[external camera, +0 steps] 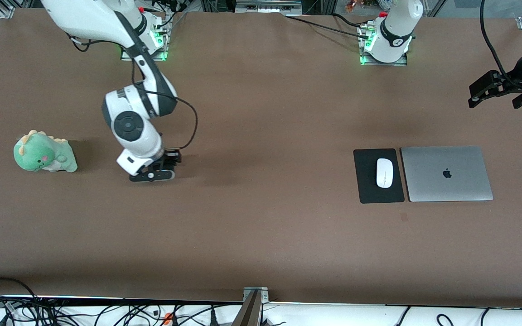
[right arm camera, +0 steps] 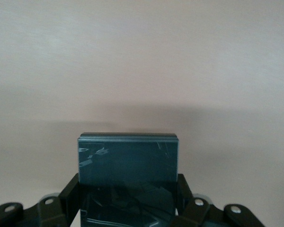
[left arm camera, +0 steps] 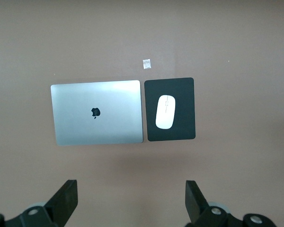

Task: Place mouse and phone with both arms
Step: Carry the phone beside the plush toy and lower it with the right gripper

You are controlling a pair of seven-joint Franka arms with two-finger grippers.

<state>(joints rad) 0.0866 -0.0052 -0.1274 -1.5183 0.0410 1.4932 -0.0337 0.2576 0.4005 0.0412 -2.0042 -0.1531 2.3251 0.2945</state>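
The white mouse [external camera: 384,172] lies on a black pad [external camera: 369,190] toward the left arm's end of the table; the left wrist view shows the mouse [left arm camera: 165,111] on the pad [left arm camera: 184,94] too. My left gripper [external camera: 476,93] hangs high near that end of the table, open and empty [left arm camera: 131,201], well above the mouse. My right gripper [external camera: 154,175] is low over the table toward the right arm's end, shut on the black phone [right arm camera: 128,158]. The phone's sides sit between the fingers [right arm camera: 72,189]. In the front view the hand hides most of the phone.
A closed silver laptop [external camera: 447,173] lies right beside the pad [left arm camera: 97,112]. A green plush dinosaur [external camera: 43,152] sits close to the right gripper, at the right arm's end. A small white scrap [left arm camera: 146,64] lies near the pad. Cables run along the table's near edge.
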